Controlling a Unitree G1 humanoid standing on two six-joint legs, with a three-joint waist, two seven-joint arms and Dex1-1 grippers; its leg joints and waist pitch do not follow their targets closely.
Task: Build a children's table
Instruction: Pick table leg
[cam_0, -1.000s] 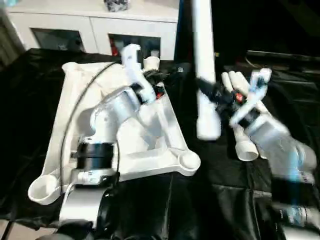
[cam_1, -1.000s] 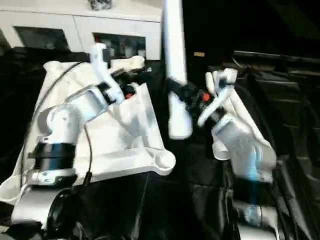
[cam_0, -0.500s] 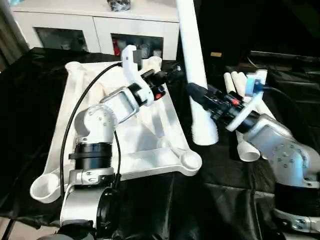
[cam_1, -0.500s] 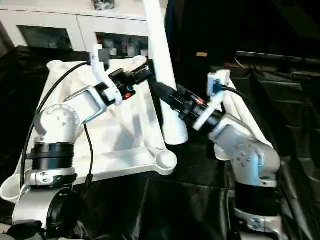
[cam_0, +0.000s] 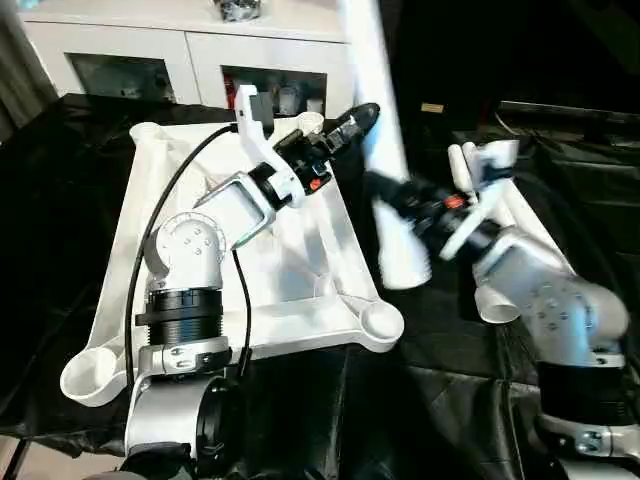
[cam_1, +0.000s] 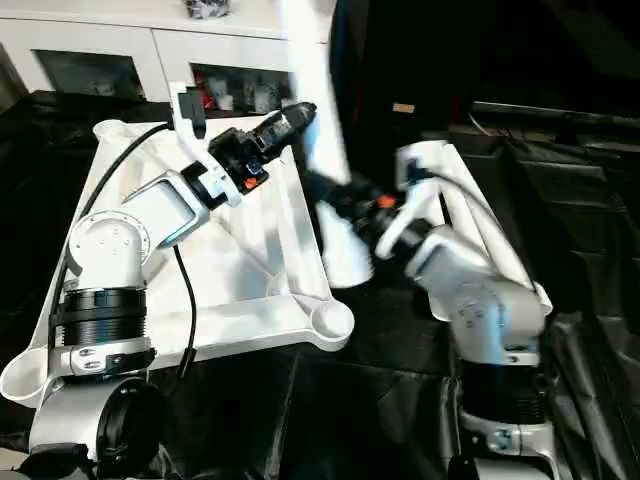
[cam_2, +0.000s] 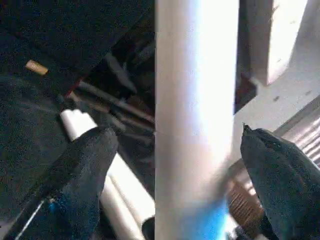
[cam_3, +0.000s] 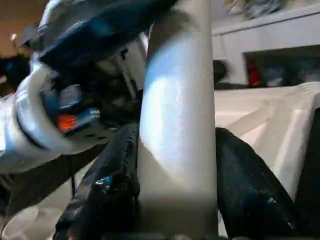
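The white tabletop (cam_0: 296, 262) lies upside down on the black cloth, its ribs and round corner sockets (cam_0: 378, 322) facing up. My right gripper (cam_0: 388, 197) is shut on a white leg (cam_0: 366, 70), held nearly upright just off the tabletop's right edge with its wide end (cam_0: 403, 266) down. In the right wrist view both fingers (cam_3: 109, 186) press against the leg (cam_3: 177, 120). My left gripper (cam_0: 360, 118) reaches over the tabletop to the same leg, higher up. It is open, and in the left wrist view its fingers (cam_2: 84, 175) stand on either side of the leg (cam_2: 196, 120).
More white legs (cam_1: 482, 222) lie side by side on the cloth at the right, partly behind my right arm. A white glass-door cabinet (cam_0: 150, 50) stands behind the table. Black cloth (cam_0: 450, 380) covers the near right area.
The right arm has swung the leg left and tilted its top toward the left gripper. The left gripper has risen and reached right, so the leg now stands between its open fingers.
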